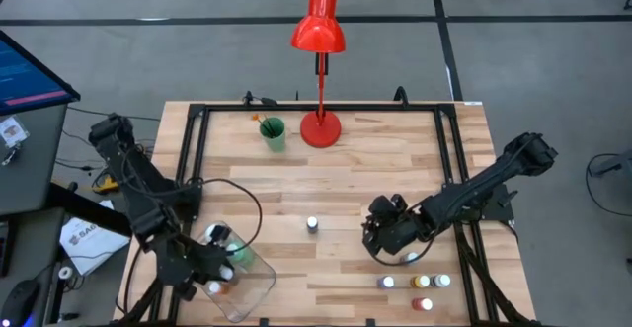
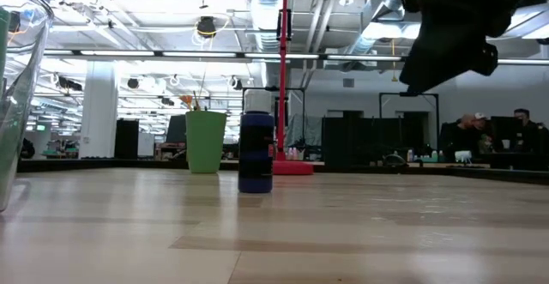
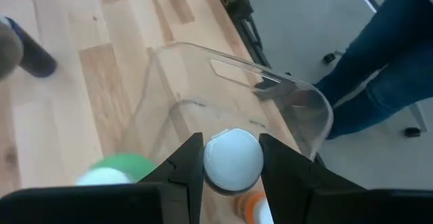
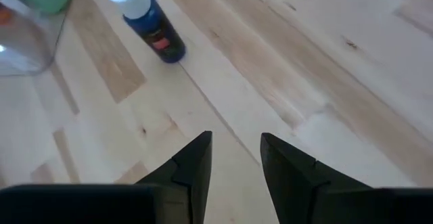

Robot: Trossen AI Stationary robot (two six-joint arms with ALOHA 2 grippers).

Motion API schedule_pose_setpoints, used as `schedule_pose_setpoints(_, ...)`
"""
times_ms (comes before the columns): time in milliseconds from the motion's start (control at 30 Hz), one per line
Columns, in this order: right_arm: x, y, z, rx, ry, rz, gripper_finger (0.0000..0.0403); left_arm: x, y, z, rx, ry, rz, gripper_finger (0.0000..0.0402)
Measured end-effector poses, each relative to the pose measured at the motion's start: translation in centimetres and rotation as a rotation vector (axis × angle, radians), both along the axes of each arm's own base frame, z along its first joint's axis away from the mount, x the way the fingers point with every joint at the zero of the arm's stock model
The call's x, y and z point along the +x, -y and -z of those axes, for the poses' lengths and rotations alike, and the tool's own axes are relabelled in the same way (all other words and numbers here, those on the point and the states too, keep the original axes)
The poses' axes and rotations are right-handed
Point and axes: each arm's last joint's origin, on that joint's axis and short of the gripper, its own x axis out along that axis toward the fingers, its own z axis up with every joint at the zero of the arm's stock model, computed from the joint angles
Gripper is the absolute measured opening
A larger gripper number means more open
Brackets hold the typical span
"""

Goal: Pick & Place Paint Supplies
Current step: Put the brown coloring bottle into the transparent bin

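My left gripper (image 1: 219,268) (image 3: 232,141) hangs over the clear plastic tray (image 1: 249,286) (image 3: 301,105) near the table's near-left corner, shut on a white-capped paint bottle (image 3: 233,160). In the tray below it I see a green bottle (image 3: 116,170) and an orange one (image 3: 254,209). My right gripper (image 1: 381,236) (image 4: 237,137) is open and empty above the wood, right of a blue bottle (image 1: 312,225) (image 4: 154,33) (image 2: 256,151) that stands upright mid-table. Several small bottles (image 1: 420,282) stand by the near-right edge. My left gripper pinches the paint bottle at its white cap (image 3: 215,162), one finger on each side. The fingers (image 3: 186,166) come from above, pointing down. The cap hides the bottle's body, so I cannot tell whether it rests on the tray floor.
A green cup (image 1: 273,132) (image 2: 205,141) with brushes and a red desk lamp (image 1: 320,124) stand near the far edge. A black frame (image 1: 188,169) runs along the table's sides. A person's leg in jeans (image 3: 385,68) stands just off the table beside the tray.
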Motion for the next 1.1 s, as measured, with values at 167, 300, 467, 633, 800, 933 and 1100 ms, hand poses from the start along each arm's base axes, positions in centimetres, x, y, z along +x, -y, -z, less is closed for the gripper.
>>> schedule_pose_setpoints(167,0.1,0.0,-0.7,0.01,0.038,-0.04,0.0123,-0.9,0.1,1.2,-0.001,-0.043,-0.009,0.0105)
schedule_pose_setpoints(300,0.0,0.4,-1.5,0.013,0.061,-0.048,0.0123,-1.3,0.0,2.3,0.016,-0.058,-0.044,0.0105)
schedule_pose_setpoints(467,-0.1,0.6,-1.8,0.02,0.073,-0.043,0.0123,-1.5,-0.3,3.2,0.028,-0.064,-0.085,0.0105)
schedule_pose_setpoints(633,0.0,0.5,-1.6,0.024,0.066,-0.039,0.0123,-2.0,-0.4,4.0,0.058,-0.055,-0.083,0.0105)
schedule_pose_setpoints(800,0.0,0.4,-1.6,0.029,0.066,-0.042,0.0123,-2.4,-0.3,4.2,0.074,-0.043,-0.073,0.0105)
schedule_pose_setpoints(933,0.0,0.4,-1.6,0.029,0.066,-0.042,0.0123,-2.6,-0.1,4.2,0.076,-0.043,-0.059,0.0105)
schedule_pose_setpoints(1100,0.0,0.5,-1.6,0.028,0.065,-0.041,0.0123,-2.7,-0.1,4.2,0.077,-0.043,-0.055,0.0105)
